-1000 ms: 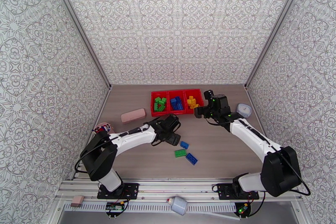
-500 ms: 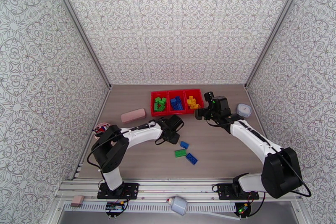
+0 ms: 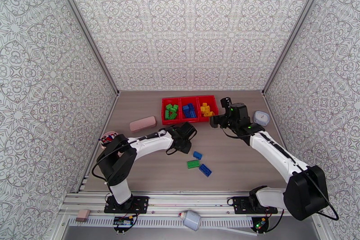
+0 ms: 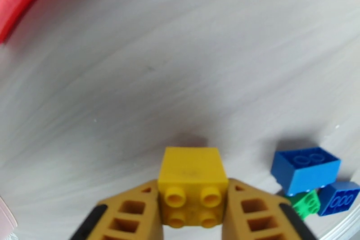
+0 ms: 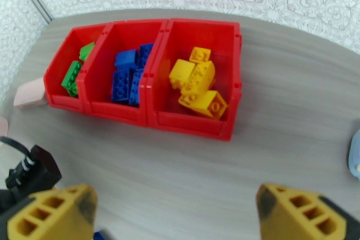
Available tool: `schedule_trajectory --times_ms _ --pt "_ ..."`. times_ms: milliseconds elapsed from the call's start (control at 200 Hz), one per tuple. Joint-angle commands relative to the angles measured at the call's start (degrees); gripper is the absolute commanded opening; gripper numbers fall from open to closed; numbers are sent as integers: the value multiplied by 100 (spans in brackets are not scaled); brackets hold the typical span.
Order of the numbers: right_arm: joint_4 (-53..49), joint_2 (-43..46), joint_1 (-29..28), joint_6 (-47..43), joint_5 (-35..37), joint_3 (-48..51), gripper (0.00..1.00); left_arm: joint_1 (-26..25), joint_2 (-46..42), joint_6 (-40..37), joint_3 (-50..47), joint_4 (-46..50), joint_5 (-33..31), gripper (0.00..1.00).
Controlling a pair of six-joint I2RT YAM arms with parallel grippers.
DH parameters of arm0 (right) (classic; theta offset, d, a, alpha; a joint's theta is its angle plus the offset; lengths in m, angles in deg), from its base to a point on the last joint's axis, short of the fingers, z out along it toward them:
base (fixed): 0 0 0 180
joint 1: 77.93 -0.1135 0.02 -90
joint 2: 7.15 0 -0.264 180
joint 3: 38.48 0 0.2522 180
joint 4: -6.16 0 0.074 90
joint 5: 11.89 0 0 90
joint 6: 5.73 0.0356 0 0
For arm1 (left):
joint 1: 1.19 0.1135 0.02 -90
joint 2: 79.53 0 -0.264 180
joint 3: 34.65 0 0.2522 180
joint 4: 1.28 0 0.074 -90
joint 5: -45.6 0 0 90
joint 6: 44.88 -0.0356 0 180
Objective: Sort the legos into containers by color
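In the left wrist view my left gripper (image 4: 193, 218) is shut on a yellow lego (image 4: 193, 178), held just above the wooden table. Two blue legos (image 4: 305, 169) (image 4: 338, 198) and a green one (image 4: 305, 202) lie to its right. From above, my left gripper (image 3: 185, 141) sits just in front of the red containers (image 3: 190, 120), with the loose blue (image 3: 197, 155), green (image 3: 194, 163) and blue (image 3: 205, 169) legos nearer me. My right gripper (image 5: 175, 211) stands open and empty before the containers (image 5: 189, 124), which hold green (image 5: 72, 76), blue (image 5: 128, 79) and yellow legos (image 5: 198, 85) in separate bins.
A pink block (image 3: 142, 124) lies left of the bins, and a pink cup (image 3: 109, 138) stands at the table's left edge. A small white box (image 3: 261, 118) sits right of my right gripper (image 3: 215, 120). Patterned walls close in three sides.
My left gripper has closed on the yellow lego, and the arm has shifted slightly toward the bins. The right arm has barely moved and stays open.
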Motion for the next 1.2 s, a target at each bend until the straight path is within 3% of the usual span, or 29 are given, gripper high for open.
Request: schedule_trajectory --times_ms 0,220,685,935,1195 --pt "-97 282 2 87 -128 166 97 47 -479 -10 -66 -585 -246 30" --pt "-9 641 3 148 -184 342 96 113 -486 -254 143 -1793 -212 30" --pt "-30 898 2 100 -145 592 96 636 1220 -434 2124 -2625 244 30" --pt "-134 941 3 -24 -93 558 96 855 2331 -515 3525 -2583 473 28" --pt "-382 1135 8 -243 142 546 96 965 3761 -937 5728 -1744 703 28"
